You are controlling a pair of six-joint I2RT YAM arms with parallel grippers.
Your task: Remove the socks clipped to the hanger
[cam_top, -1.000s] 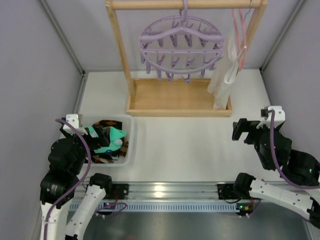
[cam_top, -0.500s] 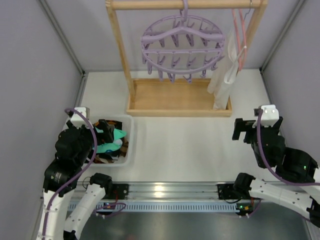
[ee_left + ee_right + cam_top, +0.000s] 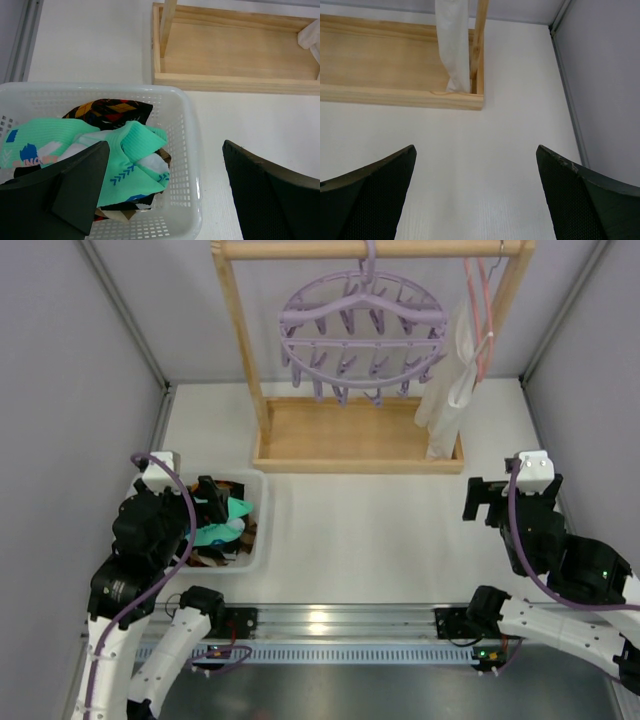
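White plastic mesh forms the laundry basket [image 3: 192, 150] at the near left of the table [image 3: 370, 540]. The socks [image 3: 215, 535] lie heaped inside it: a teal-and-white sock [image 3: 135, 150] on top, a brown-yellow argyle sock [image 3: 107, 107] behind it, and darker ones mostly buried. The left gripper [image 3: 165, 150] hangs well above this heap with its jaws spread wide and nothing between them. That posture suits letting a sock fall into the basket rather than taking one up.

On the near right, the right gripper [image 3: 475, 150] is likewise spread and empty. It is poised over bare tabletop and faces the rack, apparently kept out of the other arm's way.

Farther back stands the wooden rack [image 3: 240, 340]. The round lavender hanger [image 3: 362, 335] is hooked over its top bar, so the clip pegs dangle freely above the rack's base tray [image 3: 350, 435]. The pegs look bare, though from this high angle they overlap, and a small sock on the far side cannot be ruled out. If they are bare, the task appears finished or nearly so.

At the far right of the bar hang a long white cloth [image 3: 450, 390] and a thin pink clothes hanger [image 3: 483, 310], neither of them part of the job.
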